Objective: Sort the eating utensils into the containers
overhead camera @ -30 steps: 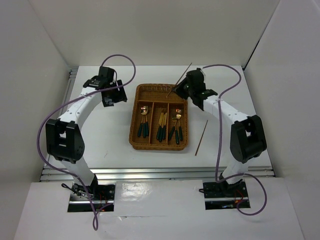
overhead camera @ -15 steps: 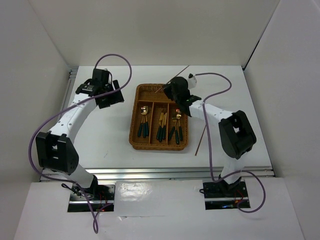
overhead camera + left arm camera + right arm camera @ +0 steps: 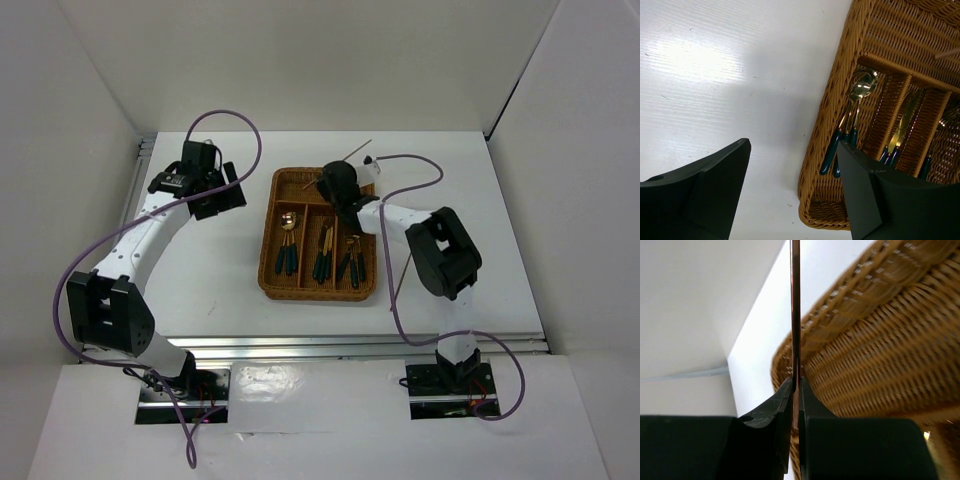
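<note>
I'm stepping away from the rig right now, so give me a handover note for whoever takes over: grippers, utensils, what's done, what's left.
Left gripper: open, empty, over the table left of the tray.
Right gripper: shut on a chopstick, above the tray's short crosswise slot at the far end.
Done: teal-handled cutlery lies in the three long slots.
Left: set this chopstick down in the tray, then fetch the second chopstick, lying on the table right of the tray.

In the right wrist view the chopstick [image 3: 795, 300] runs off the top edge and the wicker tray [image 3: 880, 340] is blurred, cut at the right.
</note>
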Available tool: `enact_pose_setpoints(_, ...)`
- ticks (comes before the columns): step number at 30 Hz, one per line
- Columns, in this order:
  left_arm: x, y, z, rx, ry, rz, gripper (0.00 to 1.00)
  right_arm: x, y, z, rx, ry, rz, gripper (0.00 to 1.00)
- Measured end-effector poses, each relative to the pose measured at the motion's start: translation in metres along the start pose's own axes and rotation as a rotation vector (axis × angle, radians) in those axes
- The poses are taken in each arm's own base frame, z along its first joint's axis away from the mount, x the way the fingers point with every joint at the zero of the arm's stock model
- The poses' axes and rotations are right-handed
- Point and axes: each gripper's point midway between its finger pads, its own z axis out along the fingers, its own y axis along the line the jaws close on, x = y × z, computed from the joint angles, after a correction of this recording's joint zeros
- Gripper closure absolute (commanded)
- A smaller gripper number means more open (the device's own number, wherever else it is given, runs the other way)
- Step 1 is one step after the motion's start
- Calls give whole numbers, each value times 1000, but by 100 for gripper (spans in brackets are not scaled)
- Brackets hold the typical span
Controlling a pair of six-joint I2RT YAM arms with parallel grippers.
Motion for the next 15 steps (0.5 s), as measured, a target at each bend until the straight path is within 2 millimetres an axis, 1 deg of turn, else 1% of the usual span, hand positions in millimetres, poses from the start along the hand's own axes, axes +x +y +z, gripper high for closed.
enact_pose_setpoints(3,1,1,1,-2,3,0,16,1,16,8,-30,-19,20,95)
enact_pose_setpoints(5,2,1,1,-4,4,0,16,3,20,11,-39,-23,30,95)
enact_pose_setpoints(10,2,1,1,-4,4,0,16,14,11,23,-23,-18,28,94)
enact_pose_setpoints(13,2,1,1,-4,4,0,16,22,5,28,-9,-14,21,82)
enact_pose_setpoints(14,2,1,1,-4,4,0,16,24,3,29,-7,-12,18,82)
enact_pose_setpoints(15,2,1,1,-5,4,0,16,26,4,29,-6,-12,17,80)
